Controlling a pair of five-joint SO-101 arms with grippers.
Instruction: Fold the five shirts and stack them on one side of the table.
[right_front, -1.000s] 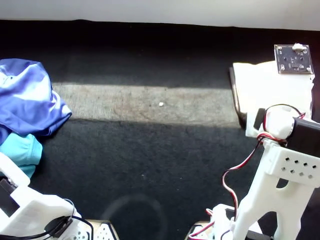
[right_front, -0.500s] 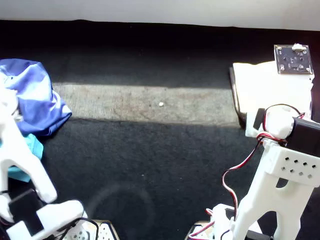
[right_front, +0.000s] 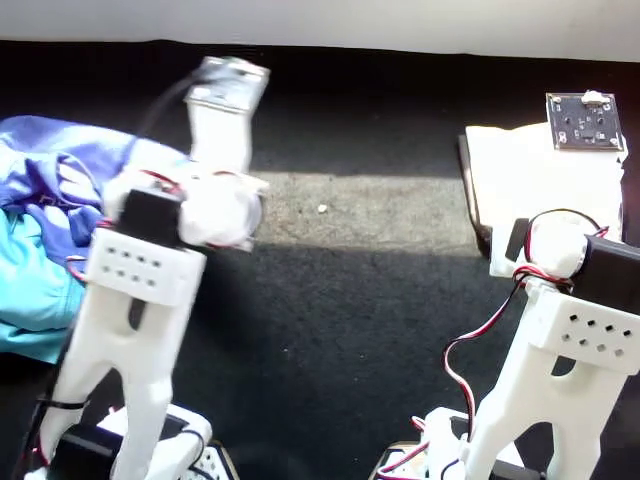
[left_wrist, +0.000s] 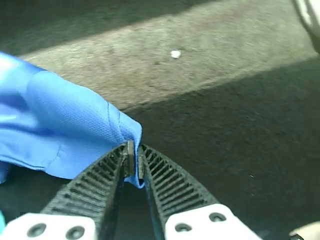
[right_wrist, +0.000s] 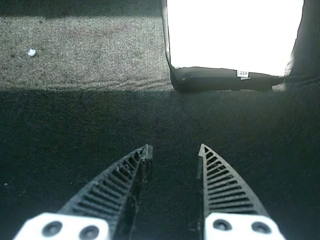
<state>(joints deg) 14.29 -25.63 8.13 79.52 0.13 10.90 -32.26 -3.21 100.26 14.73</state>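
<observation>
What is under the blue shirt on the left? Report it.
A turquoise shirt sticks out from beneath the blue shirt. How far it runs under, and any further shirts, are covered. The left hand grips the blue shirt's edge.

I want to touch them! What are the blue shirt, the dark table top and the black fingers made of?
The shirt looks like thin, soft sports knit, maybe polyester: tiny mesh dots and a stitched seam. The table top looks like fuzzy felt or short carpet, grainy in the light. The left hand's fingers look like matte black plastic, ribbed.
</observation>
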